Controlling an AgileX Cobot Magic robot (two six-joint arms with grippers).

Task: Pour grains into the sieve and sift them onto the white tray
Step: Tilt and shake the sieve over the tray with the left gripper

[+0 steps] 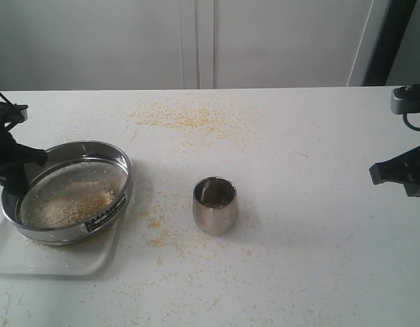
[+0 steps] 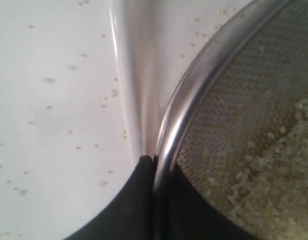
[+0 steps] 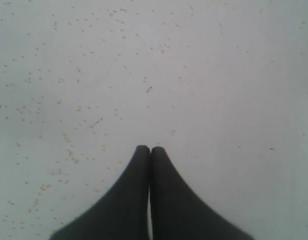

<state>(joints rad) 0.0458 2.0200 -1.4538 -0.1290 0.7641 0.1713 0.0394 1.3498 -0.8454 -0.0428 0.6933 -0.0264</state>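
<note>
Currently the sieve [image 1: 128,178] sits at the left of the table [image 1: 298,238], directly over the white tray [image 1: 53,262]. The tray's near edge and near right corner show beyond the hoop. Whether the sieve rests on the tray or is held just clear of it cannot be told from here. Its label strip faces the near right side.

The grains [image 1: 70,204] lie inside the sieve on the mesh, heaped toward the near left. They are a pale mass of whitish rice-like pieces with some yellow granules along the right edge. In the left wrist view the grains [image 2: 274,165] spread over the mesh inside the steel rim [image 2: 194,85], and the white tray's raised rim [image 2: 136,75] runs beside the hoop on the outside.

The left gripper [image 1: 16,174] is at the sieve's left rim. In the left wrist view the left gripper [image 2: 154,167] has one black finger outside the hoop wall and one inside, so the jaws pinch the wall between them.

The right gripper [image 1: 377,174] hangs at the right edge of the scene, well apart from every object. In the right wrist view the right gripper [image 3: 150,150] has its jaws pressed together with nothing between them, above bare table.

A small steel cup [image 1: 215,204] stands upright near the table's middle, apart from the sieve. Stray yellow specks [image 1: 183,119] are scattered on the table, thickest beyond the cup and between the cup and the tray.
</note>
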